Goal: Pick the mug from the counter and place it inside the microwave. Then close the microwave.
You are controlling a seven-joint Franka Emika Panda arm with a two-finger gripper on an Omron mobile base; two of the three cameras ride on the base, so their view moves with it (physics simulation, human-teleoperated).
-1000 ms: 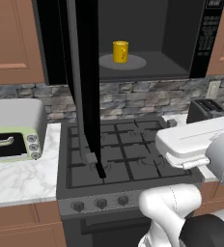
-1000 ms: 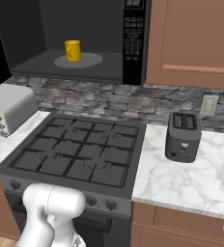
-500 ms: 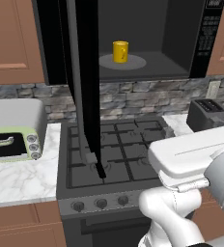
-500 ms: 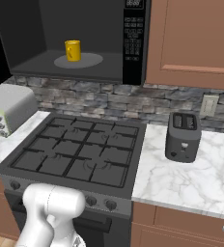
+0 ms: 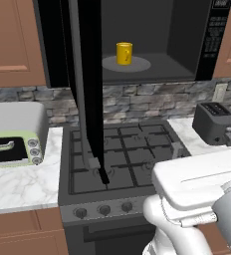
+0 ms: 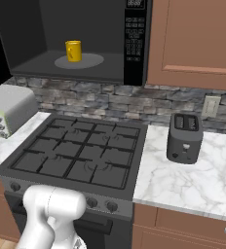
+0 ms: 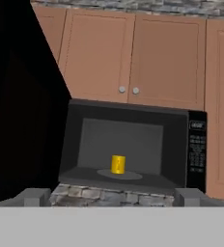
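From the hand camera I see my two-finger gripper [image 7: 112, 197] with its grey fingertips [image 7: 36, 197] spread as wide apart as they go, one at each lower corner of the view. Nothing sits between them and they touch nothing; the hand is well back from the appliance, looking straight into it.

The small bright yellow cylindrical mug [image 5: 124, 53] stands upright inside the large black over-range microwave [image 5: 152, 35], its long axis vertical and its open mouth up. It rests on the grey round turntable [image 5: 126, 63], a little left of the disc's centre in the left base view. In the right base view the mug [image 6: 73, 50] also sits left of the middle of the disc. Its handle points roughly toward me.

The tall dark microwave door [image 5: 90, 89] is swung fully out toward me, seen almost edge-on in the left base view, with its lower edge hanging over the dark grey gas stovetop [image 5: 127, 159]. The button panel strip [image 6: 134, 36] runs down the right side of the cavity.

On the white marble-look countertop [image 6: 193, 177] right of the stove stands a dark grey two-slot toaster [image 6: 184, 138], and on the left stretch sits a pale green toaster oven [image 5: 13, 134].
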